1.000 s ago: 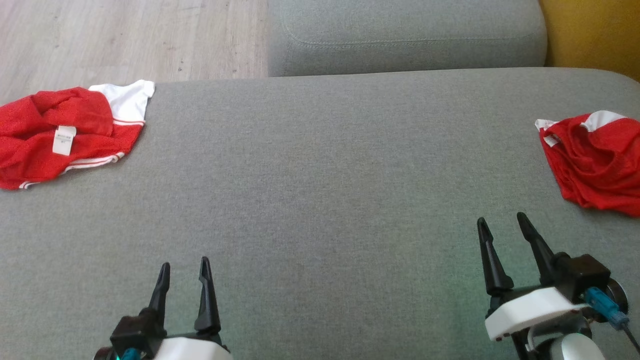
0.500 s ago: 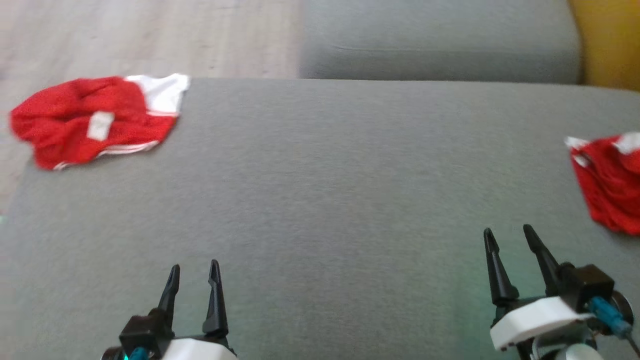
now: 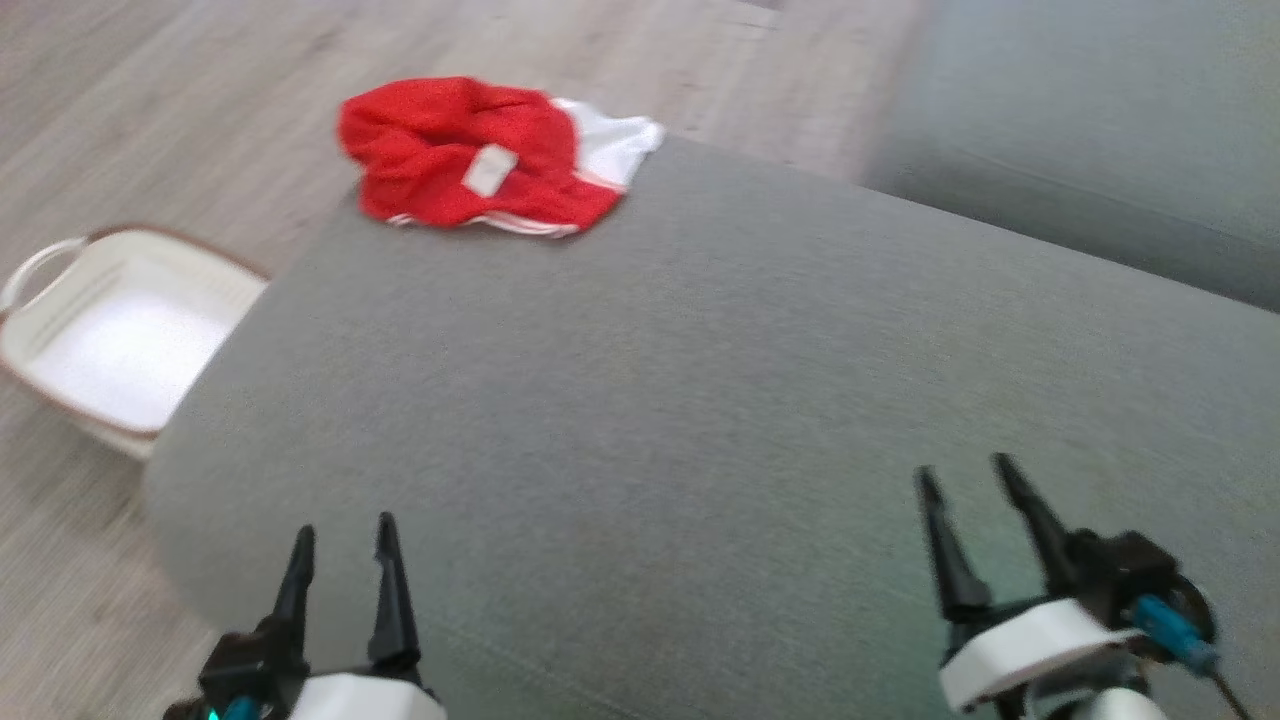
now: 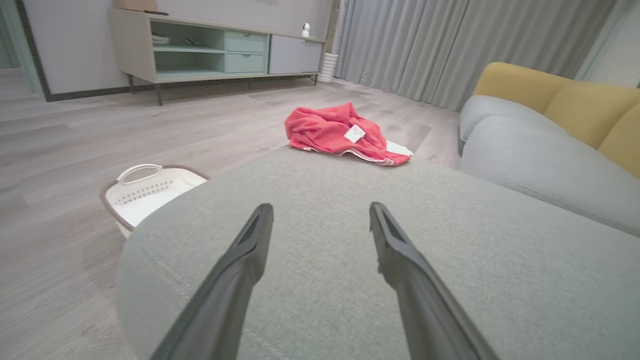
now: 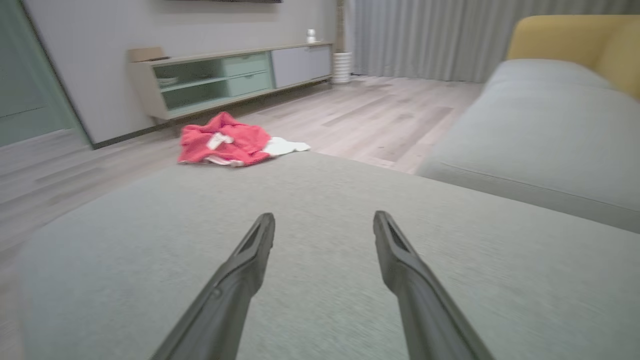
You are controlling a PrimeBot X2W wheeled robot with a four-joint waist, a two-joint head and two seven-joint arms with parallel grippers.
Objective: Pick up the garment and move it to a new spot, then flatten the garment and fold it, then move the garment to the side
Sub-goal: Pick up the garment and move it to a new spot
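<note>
A white basket (image 3: 40, 262) with a brown rim stands on the wood floor (image 3: 150, 100), just beside the left edge of the grey sofa (image 3: 700, 400) seat. The head view is blurred, yet the basket's pale bottom shows plainly. In the left wrist view its handle (image 4: 139, 171) rises at the far rim and rows of small holes run along its inner wall.

The garment (image 3: 470, 160) lies crumpled on the far left corner of the seat, red with a white part at its right end and a white tag (image 3: 489, 170) on top. Its white end hangs over the seat's far edge.

The left tool (image 3: 342, 530) hangs low over the near left part of the seat, fingers apart, nothing between them. From it the garment lies between 12 and 1 o'clock, well apart, and the basket between 10 and 11 o'clock. The right tool (image 3: 963, 470) hangs over the near right part of the seat, its fingers apart too and bare. The garment is at its 10 o'clock, farther off than from the left tool.

In the left wrist view the garment (image 4: 335, 132) sits at 12 o'clock beyond the left tool (image 4: 320, 210), with the basket (image 4: 112, 192) near 9 o'clock. In the right wrist view the garment (image 5: 220, 145) lies at about 10 o'clock from the right tool (image 5: 325, 215), across bare grey fabric. A low cabinet (image 5: 230, 75) stands against the far wall.
</note>
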